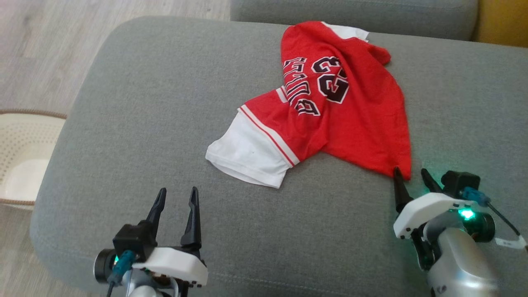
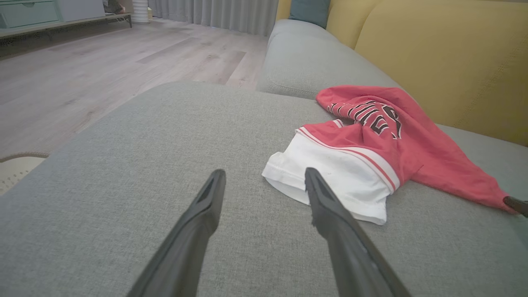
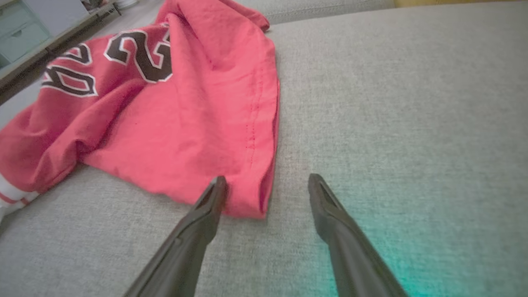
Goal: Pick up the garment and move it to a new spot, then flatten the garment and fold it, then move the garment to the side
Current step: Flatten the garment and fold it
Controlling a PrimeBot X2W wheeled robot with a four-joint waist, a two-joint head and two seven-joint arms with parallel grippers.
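Observation:
A red jersey (image 1: 350, 107) with white sleeves and dark lettering lies crumpled on the grey sofa seat (image 1: 165, 103), right of centre. My right gripper (image 1: 410, 172) is open at the jersey's near red corner (image 3: 247, 202), which lies between its fingers, with one fingertip (image 3: 218, 185) touching the cloth. My left gripper (image 1: 178, 194) stands open over bare cushion, a short way in front and to the left of the white sleeve (image 2: 338, 181), holding nothing. In the left wrist view the jersey (image 2: 412, 136) sits ahead and to the right, with the right arm's fingertip (image 2: 515, 204) at its far corner.
A pale perforated basket (image 1: 24, 156) stands on the wooden floor (image 1: 49, 41) off the sofa's left edge. A second grey cushion (image 1: 350, 12) lies behind, and the yellow backrest (image 2: 445, 62) runs along the right. Bare seat spreads left of the jersey.

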